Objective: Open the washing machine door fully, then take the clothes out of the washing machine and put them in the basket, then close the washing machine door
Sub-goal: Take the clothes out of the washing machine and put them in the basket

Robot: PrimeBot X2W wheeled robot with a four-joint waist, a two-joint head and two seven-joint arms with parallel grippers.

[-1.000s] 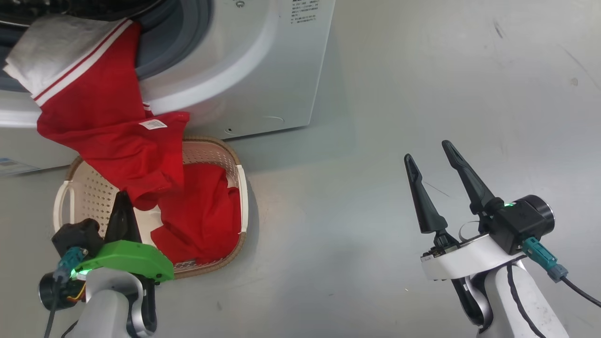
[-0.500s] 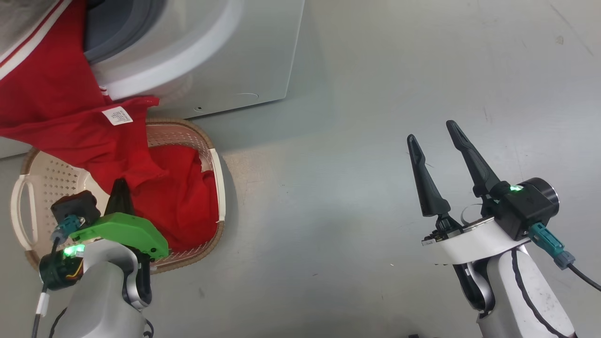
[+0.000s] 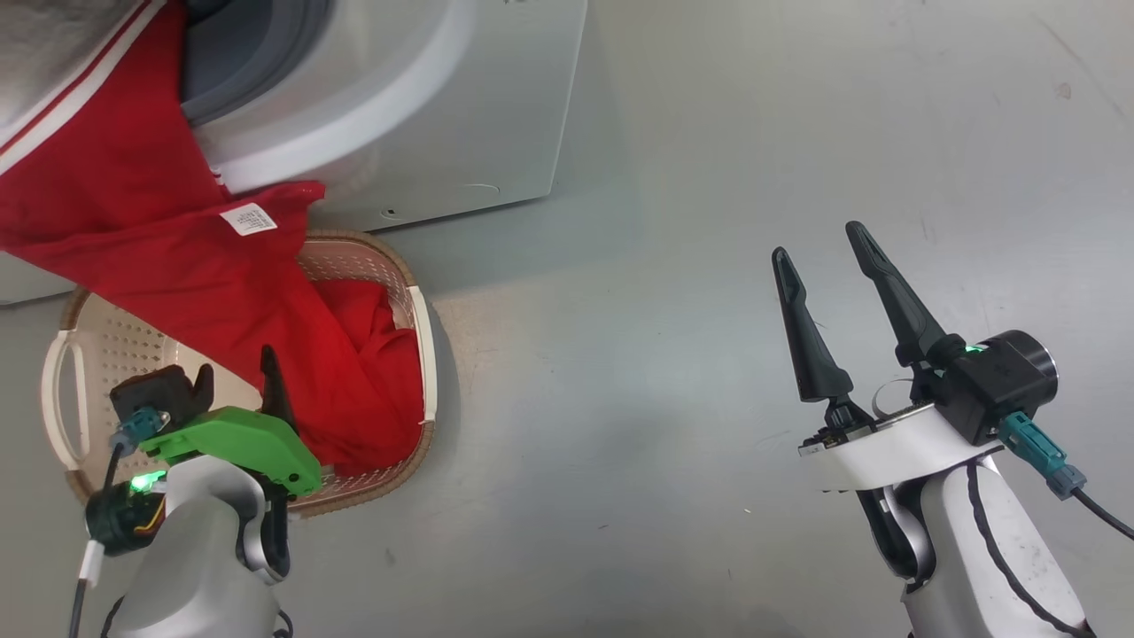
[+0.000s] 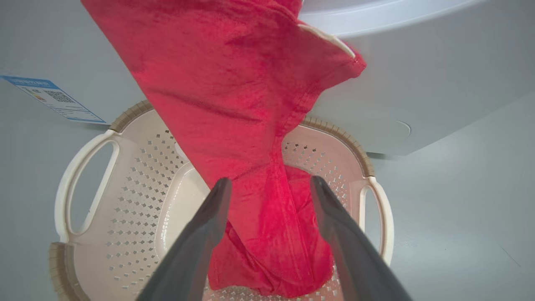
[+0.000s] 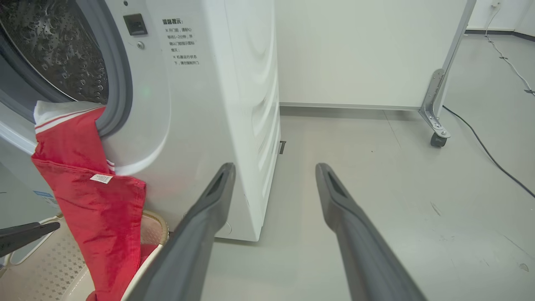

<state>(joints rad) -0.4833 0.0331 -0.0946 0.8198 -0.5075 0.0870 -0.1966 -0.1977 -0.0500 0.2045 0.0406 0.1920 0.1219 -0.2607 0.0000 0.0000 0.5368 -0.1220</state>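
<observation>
The clothes [image 3: 168, 266], a long red garment, drape from the washing machine [image 3: 443, 115] mouth at the head view's upper left down into the basket [image 3: 97, 354] just below, white tag up. The left wrist view shows the tail hanging unclamped between the spread fingers of the left gripper [image 4: 269, 180]; the right wrist view adds the steel drum [image 5: 62, 42] and white cloth [image 5: 54, 109]. The right gripper [image 3: 816, 241] hangs open over the floor [image 3: 664, 354], well apart.

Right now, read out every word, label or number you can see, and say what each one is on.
"温馨提示:" heads the printed notice on the washing machine front, beside the drum opening.
Smaller lines under that heading: too small to read.
Blue label with a QR code, low on the same machine's front: too small to read.
White tag on the red garment: print blurred.
</observation>
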